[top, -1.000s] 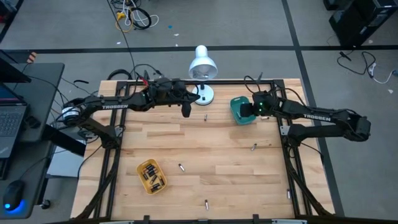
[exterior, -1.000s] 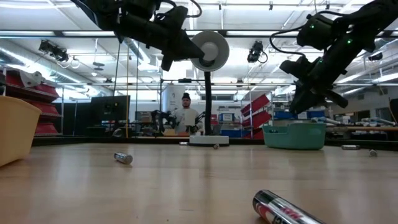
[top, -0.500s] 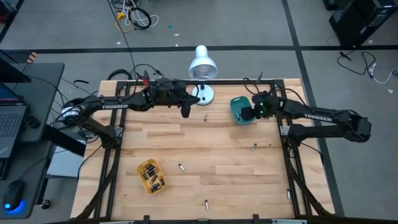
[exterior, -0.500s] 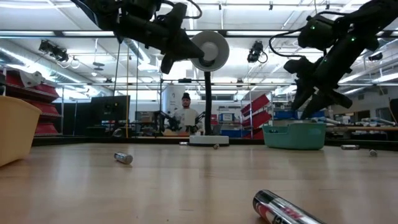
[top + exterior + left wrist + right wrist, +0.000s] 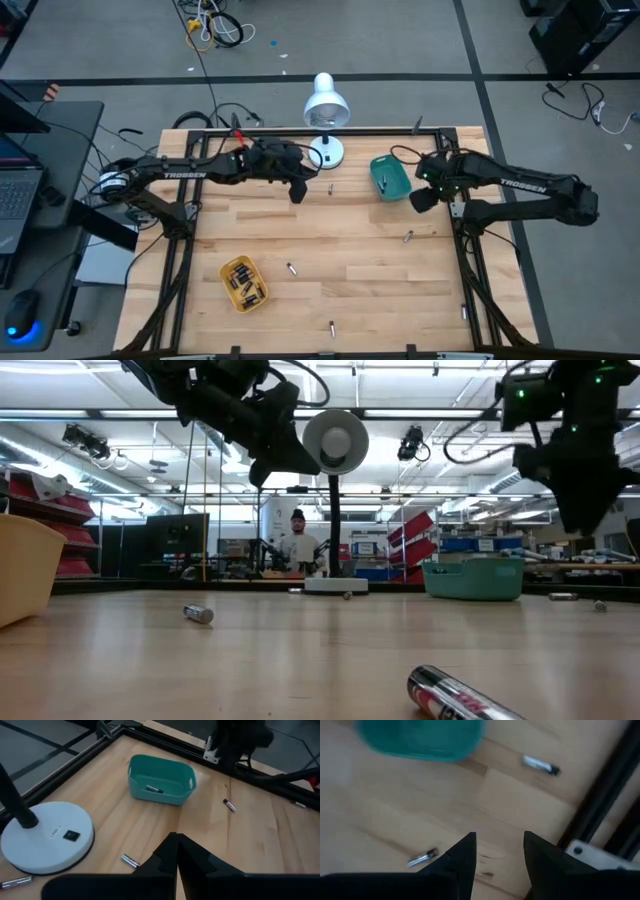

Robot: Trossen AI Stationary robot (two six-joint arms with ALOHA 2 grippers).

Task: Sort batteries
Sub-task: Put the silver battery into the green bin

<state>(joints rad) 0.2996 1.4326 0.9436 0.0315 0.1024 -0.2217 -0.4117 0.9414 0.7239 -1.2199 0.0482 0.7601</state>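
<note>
Loose batteries lie on the wooden table: one (image 5: pixel 330 188) near the lamp base, one (image 5: pixel 407 237) toward the right, two (image 5: pixel 291 269) (image 5: pixel 332 328) nearer the front. Several more fill the yellow tray (image 5: pixel 243 283). The teal tray (image 5: pixel 392 177) holds one battery (image 5: pixel 154 789). My left gripper (image 5: pixel 297 190) hangs shut and empty above the table beside the lamp base. My right gripper (image 5: pixel 499 845) stands open and empty, pointing down, just right of the teal tray (image 5: pixel 420 737), with batteries (image 5: pixel 422 857) (image 5: pixel 540 765) on the wood below it.
A white desk lamp (image 5: pixel 324 110) stands at the far edge on its round base (image 5: pixel 47 837), with a battery (image 5: pixel 130 861) lying close to it. Black frame rails (image 5: pixel 600 820) run along the table's right side. Bare wood spreads across the middle.
My right gripper has drawn back from over the teal tray toward the table's right edge and tipped over until it points down. My left gripper has tipped its fingers a little downward and sunk slightly beside the lamp base.
</note>
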